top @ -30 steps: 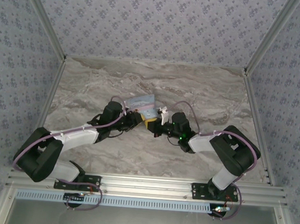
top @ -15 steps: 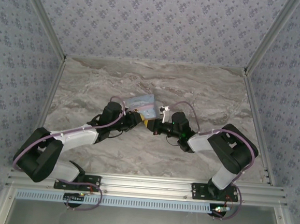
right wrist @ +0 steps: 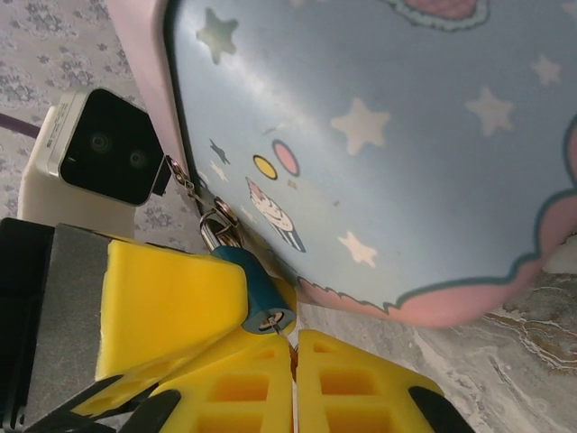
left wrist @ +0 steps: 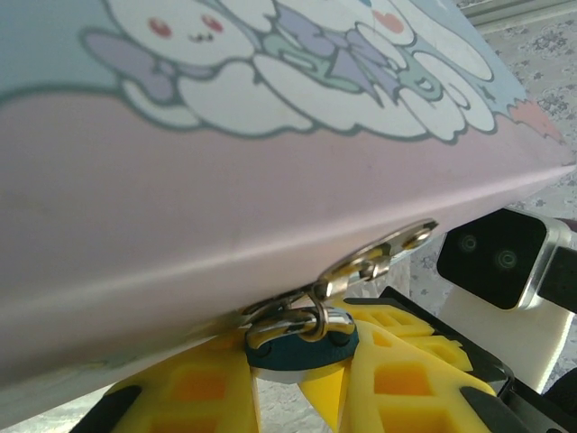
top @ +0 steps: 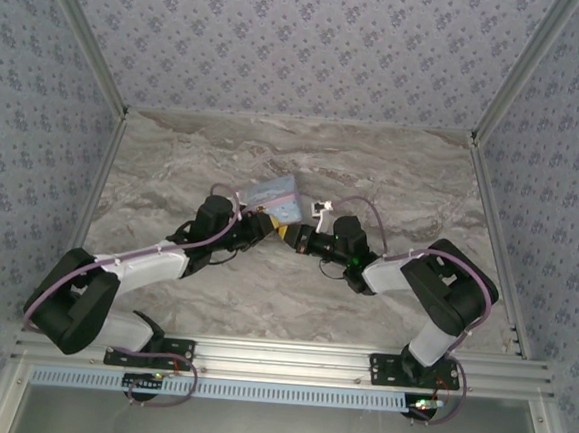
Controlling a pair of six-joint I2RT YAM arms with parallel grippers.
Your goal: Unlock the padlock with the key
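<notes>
left claw (left wrist: 297,383) clamped on padlock (left wrist: 302,347), hanging at 6 o'clock off the hasp (left wrist: 388,248) of the tin (left wrist: 270,180). right claw (right wrist: 293,374) clenched on key (right wrist: 288,336), tip at keyhole (right wrist: 270,317), 11 o'clock of it. shackle (left wrist: 308,316) closed: turn and release remain, I'd say.

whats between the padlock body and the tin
A silver shackle links the padlock to a metal clasp on the tin; the left wrist view shows it clearest.
</notes>
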